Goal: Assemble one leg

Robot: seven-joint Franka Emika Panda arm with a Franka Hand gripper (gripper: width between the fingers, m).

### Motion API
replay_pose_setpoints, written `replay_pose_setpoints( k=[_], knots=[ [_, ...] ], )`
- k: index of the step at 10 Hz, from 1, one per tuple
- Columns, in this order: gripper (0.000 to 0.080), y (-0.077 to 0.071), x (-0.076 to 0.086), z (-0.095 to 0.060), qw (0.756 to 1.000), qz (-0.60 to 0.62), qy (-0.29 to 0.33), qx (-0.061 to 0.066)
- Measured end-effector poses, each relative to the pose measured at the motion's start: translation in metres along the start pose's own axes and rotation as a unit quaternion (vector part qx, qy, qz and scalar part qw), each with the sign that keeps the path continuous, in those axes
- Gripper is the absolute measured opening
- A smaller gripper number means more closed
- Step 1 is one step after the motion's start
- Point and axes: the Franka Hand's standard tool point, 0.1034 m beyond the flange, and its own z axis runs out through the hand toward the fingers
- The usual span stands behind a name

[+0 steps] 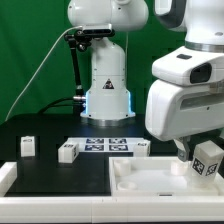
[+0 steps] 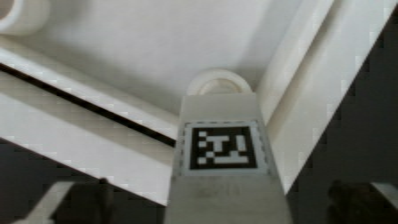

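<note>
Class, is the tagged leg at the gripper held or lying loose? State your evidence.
Not held. The leg is between the open gripper fingers over the white panel. Whether it touches the panel: cannot tell.

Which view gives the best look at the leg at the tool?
Wrist view: the leg fills mid-frame, its tag square-on and readable, with the white panel behind it. The exterior view shows the same leg small near the exterior view's right edge, tag at an angle.
</note>
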Motion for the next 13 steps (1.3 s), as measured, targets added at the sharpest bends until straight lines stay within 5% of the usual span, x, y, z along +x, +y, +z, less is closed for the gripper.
replay_pose_setpoints(
  k=[2, 7, 13],
  knots=[
    [0.0294, -0.0004, 0.0001, 0.0000, 1.000, 0.000, 0.000, 0.000],
    [0.0291, 0.0032, -0.0012, -0.0006, 0.999, 0.013, 0.034, -0.009],
    [0.0292, 0.0028, -0.0036, -0.0005, 0.955, 0.286, 0.079, 0.021]
  ],
)
